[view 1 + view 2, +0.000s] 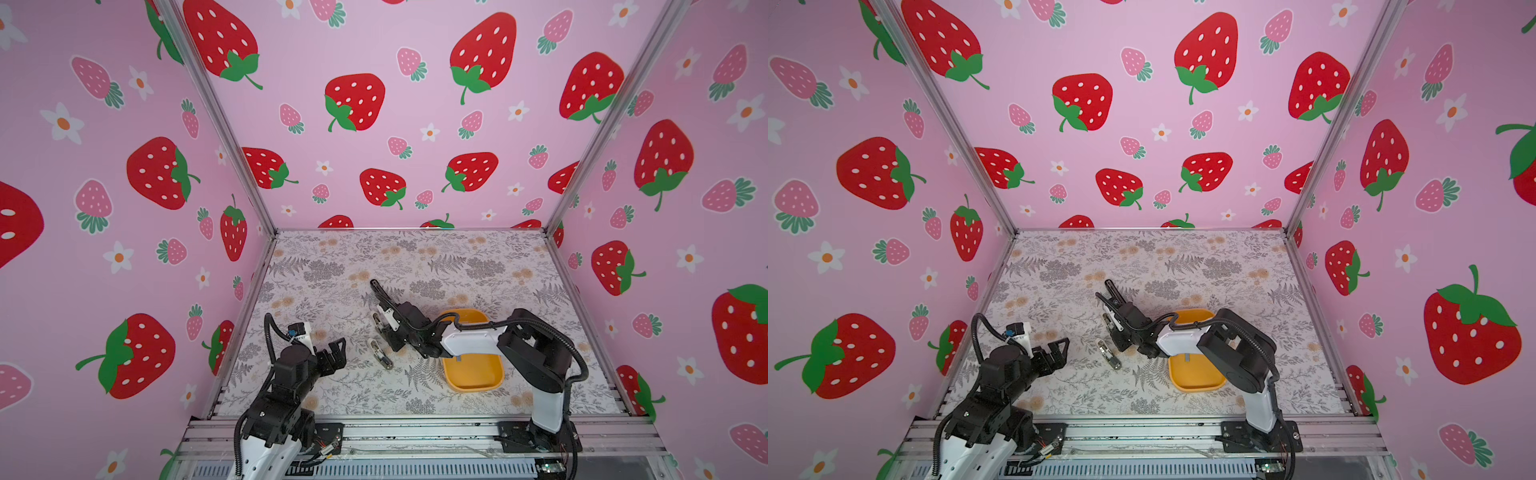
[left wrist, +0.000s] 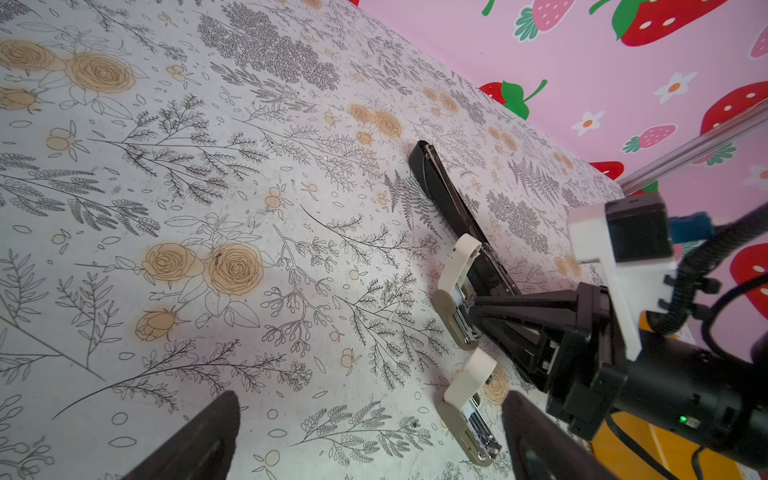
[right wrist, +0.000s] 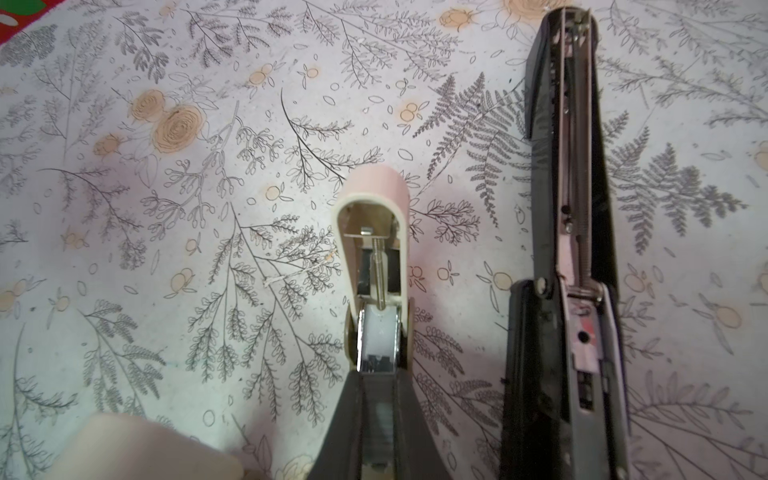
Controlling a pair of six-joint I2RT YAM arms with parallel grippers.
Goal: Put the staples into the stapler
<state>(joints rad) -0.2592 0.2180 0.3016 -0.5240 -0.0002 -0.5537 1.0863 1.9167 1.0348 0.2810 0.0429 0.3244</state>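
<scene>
The black stapler lies opened out flat on the flowered table, its metal channel showing. My right gripper is beside it, shut on a narrow grey strip of staples. Its tips are at the metal channel of a small white-topped stapler whose lid is flipped up. My left gripper hangs open and empty to the left, above bare table.
A second small white-topped stapler lies between the two grippers. A yellow tray sits under the right arm, with a small grey strip inside. Pink strawberry walls enclose the table.
</scene>
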